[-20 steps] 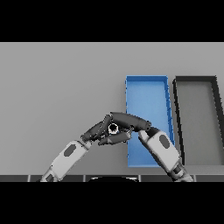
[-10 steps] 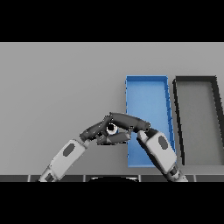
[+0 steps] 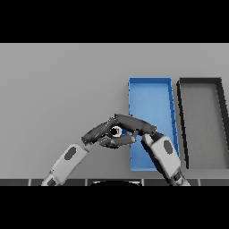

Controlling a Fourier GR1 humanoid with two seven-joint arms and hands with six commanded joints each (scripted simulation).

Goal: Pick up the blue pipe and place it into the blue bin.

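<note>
Looking down in the head view, the blue bin (image 3: 152, 96) is the landmark: a long, flat, rectangular tray with thin upright walls and a smooth, matte floor, lying on the plain grey table (image 3: 58, 85). Just beside its left wall, near the front end, both hands meet. The left hand (image 3: 96, 133) reaches in with fingers curled, and the right hand (image 3: 134, 125) lies across it from the bin side with long dark fingers stretched toward the left. Between them a small pale ring shows, with a touch of blue next to it; I judge this is the open end of the blue pipe (image 3: 117, 131), a round tube, mostly hidden by the fingers. Which hand really clamps it I cannot tell, but both seem closed around it, probably to pass the round piece from the left hand to the right. It is not yet inside the bin. To the right of the blue bin, well apart from the hands, stands a dark bin (image 3: 201, 118) of the same shape.
</note>
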